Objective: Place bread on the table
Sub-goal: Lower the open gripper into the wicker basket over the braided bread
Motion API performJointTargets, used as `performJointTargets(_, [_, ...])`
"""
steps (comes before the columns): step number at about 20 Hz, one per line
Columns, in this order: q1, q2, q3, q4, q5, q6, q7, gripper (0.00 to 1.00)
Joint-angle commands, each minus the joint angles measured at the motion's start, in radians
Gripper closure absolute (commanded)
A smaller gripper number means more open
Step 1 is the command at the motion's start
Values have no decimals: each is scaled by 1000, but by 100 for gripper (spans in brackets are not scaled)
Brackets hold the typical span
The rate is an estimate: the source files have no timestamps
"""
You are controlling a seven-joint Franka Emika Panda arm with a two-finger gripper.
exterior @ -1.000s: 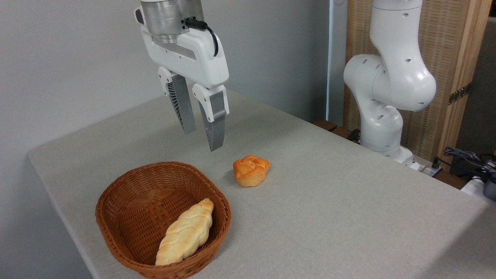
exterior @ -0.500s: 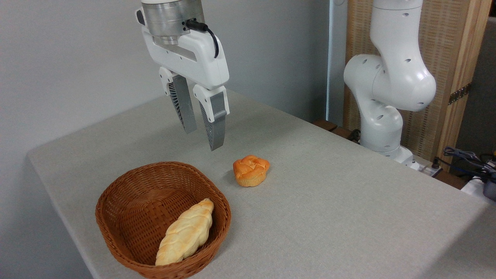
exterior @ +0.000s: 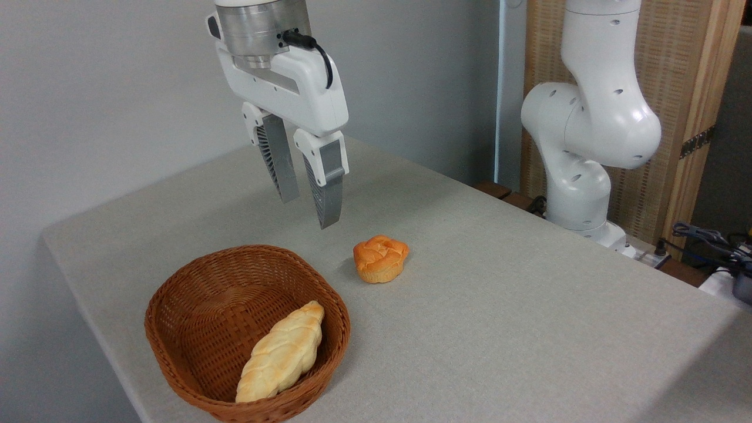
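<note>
Tool (exterior: 308,212) hangs spread and empty above grey-beige table (exterior: 499,311), pale wall (exterior: 88,88) behind.

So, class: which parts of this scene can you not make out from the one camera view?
- Braided loaf: its underside and lower end, hidden by the wicker basket's near rim.
- Basket: bottom edge cut off by the picture.
- Arm above the hand: cut off at the top.
- Table: near and right edges out of picture.
</note>
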State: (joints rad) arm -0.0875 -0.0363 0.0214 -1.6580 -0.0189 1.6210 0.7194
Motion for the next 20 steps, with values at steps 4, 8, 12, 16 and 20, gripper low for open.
performJointTargets(4, [-6,-13,9,-23,-19,54,-12,0])
performJointTargets(8, [-8,-11,9,-25,-19,83,-11,0])
performJointTargets(12, [-5,-11,11,-61,-26,196,-9,0])
performJointTargets(16, [-1,-2,12,-94,-26,258,-11,0])
performJointTargets(20, [-1,3,12,-178,-16,350,-9,0])
